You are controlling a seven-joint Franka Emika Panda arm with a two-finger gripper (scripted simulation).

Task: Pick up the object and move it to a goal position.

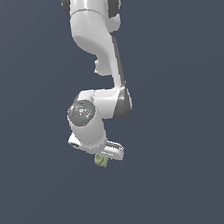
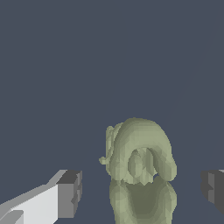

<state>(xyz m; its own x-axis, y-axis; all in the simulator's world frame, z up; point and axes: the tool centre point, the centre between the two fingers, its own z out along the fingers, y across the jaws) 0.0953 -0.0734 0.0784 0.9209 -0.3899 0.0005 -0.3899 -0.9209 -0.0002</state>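
In the wrist view we see our gripper (image 2: 142,192) nearest of all, its two dark fingertips (image 2: 70,192) standing wide apart, one on each side of the frame. It is released, holding nothing. Between the fingertips sits the object (image 2: 140,168), an olive-green lumpy thing with ridges and a rounded top, and there is a clear gap from it to each fingertip, so neither touches it. The object lies roughly midway between them, a little closer to one than the other.

In the exterior view we see the gripper (image 1: 106,157) pointing down, with the object (image 1: 100,161) peeking out just under the hand, toward the exterior view's left of the finger bar. Only a small green part of it shows there; the rest is hidden by the hand.

Beyond the hand, the white arm (image 1: 96,40) rises up and out of the top of the frame. All around lies a plain dark blue-grey floor (image 1: 193,173).
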